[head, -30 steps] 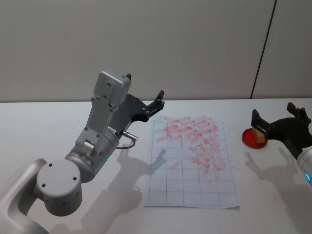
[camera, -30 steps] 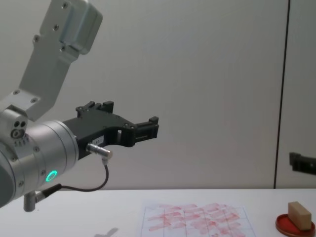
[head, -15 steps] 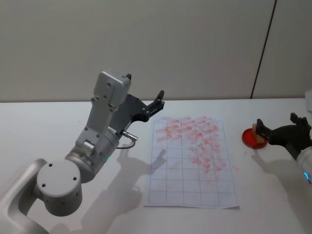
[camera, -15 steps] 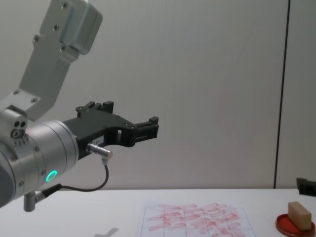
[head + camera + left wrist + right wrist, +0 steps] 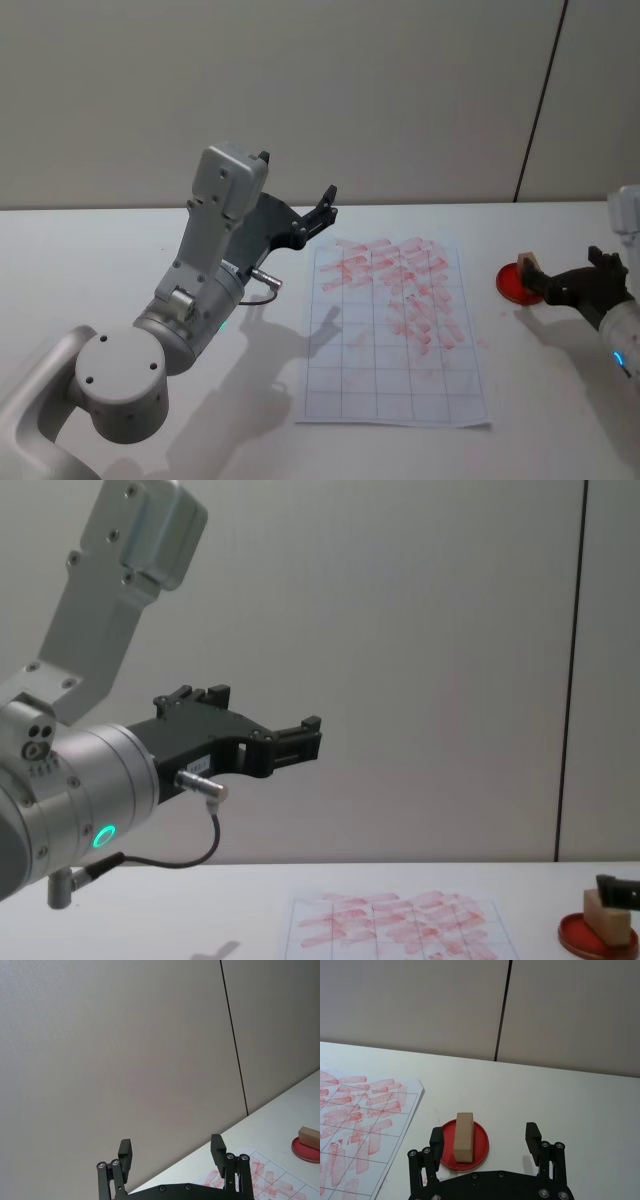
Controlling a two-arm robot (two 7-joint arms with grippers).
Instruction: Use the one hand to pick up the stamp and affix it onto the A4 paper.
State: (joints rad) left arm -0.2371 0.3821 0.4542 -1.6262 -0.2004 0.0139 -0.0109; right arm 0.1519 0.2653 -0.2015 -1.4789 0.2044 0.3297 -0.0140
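The tan stamp (image 5: 463, 1136) stands on the round red ink dish (image 5: 479, 1154) at the right of the table, also seen as stamp (image 5: 527, 268) from the head. My right gripper (image 5: 485, 1139) is open and low by the table, just short of the dish, with the stamp ahead of the gap and nearer one finger. In the chest view a black finger (image 5: 620, 891) partly covers the stamp (image 5: 598, 913). The A4 paper (image 5: 395, 340) lies mid-table, its far half covered in red marks. My left gripper (image 5: 325, 205) hangs open, high above the table.
The big silver left arm (image 5: 200, 290) stands over the table's left half, left of the paper. Bare white table lies between the paper's right edge and the dish (image 5: 512, 285). A grey wall runs behind the table.
My right gripper has come down from above the dish to table height beside the stamp. The left arm, stamp and paper have not moved.
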